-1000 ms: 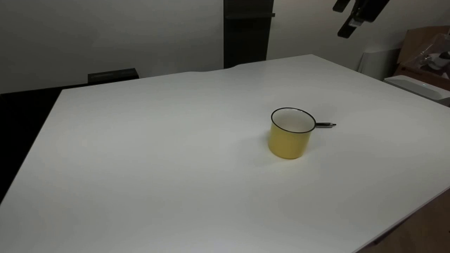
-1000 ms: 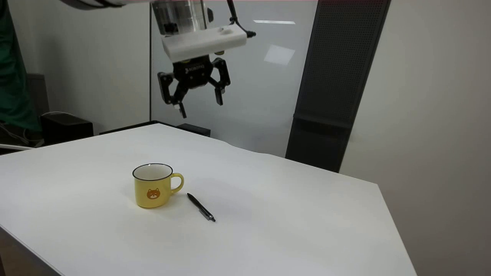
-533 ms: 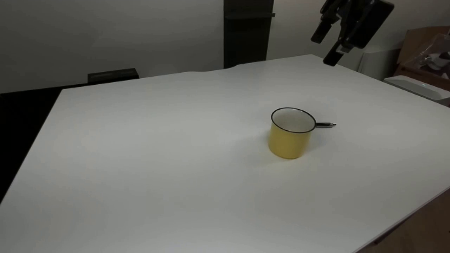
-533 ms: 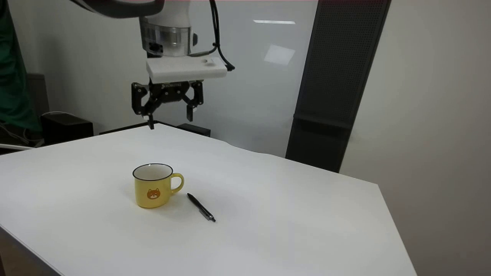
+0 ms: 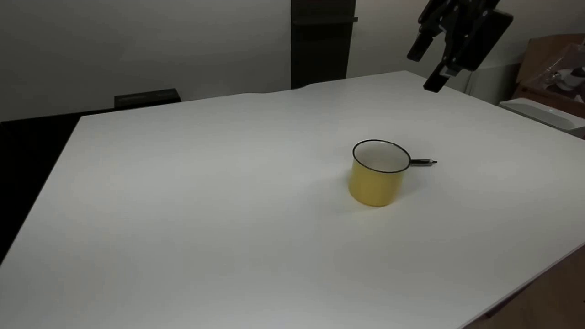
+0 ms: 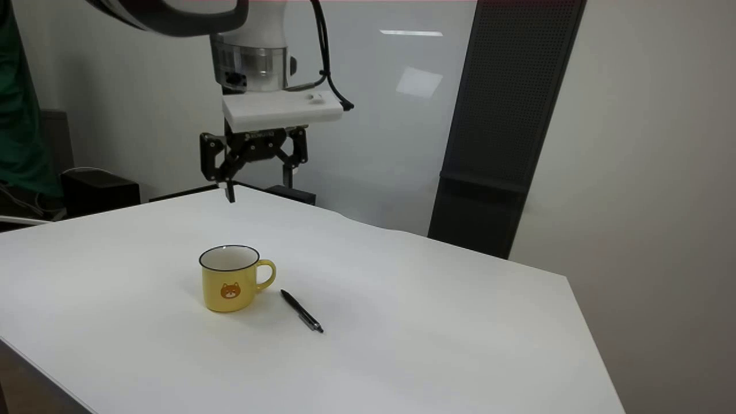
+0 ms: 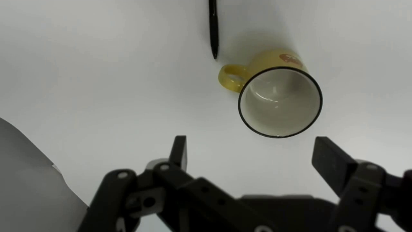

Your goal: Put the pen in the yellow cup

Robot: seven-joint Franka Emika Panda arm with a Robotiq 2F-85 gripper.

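Observation:
The yellow cup (image 6: 211, 290) stands upright on the white table, its handle toward the pen. It also shows in an exterior view (image 5: 374, 188) and in the wrist view (image 7: 265, 62); its white inside holds nothing visible. The black pen (image 6: 301, 311) lies flat beside the handle, apart from it. In an exterior view the pen (image 5: 423, 162) is partly hidden behind the cup. In the wrist view the pen (image 7: 213, 29) runs off the top edge. My gripper (image 6: 259, 193) is open and empty, well above the table. It also shows in an exterior view (image 5: 422, 73) and in the wrist view (image 7: 251, 141).
The white table (image 6: 431, 345) carries the cup and pen. A dark box (image 5: 147, 98) sits at the table's far edge. A tall dark panel (image 6: 506, 115) stands behind the table. A white tray-like piece (image 5: 544, 113) lies beyond the table's side.
My gripper has come down and levelled out from its tilt, moving left in an exterior view; in the last half second it sank only slightly. It stays open. The cup and pen have not moved.

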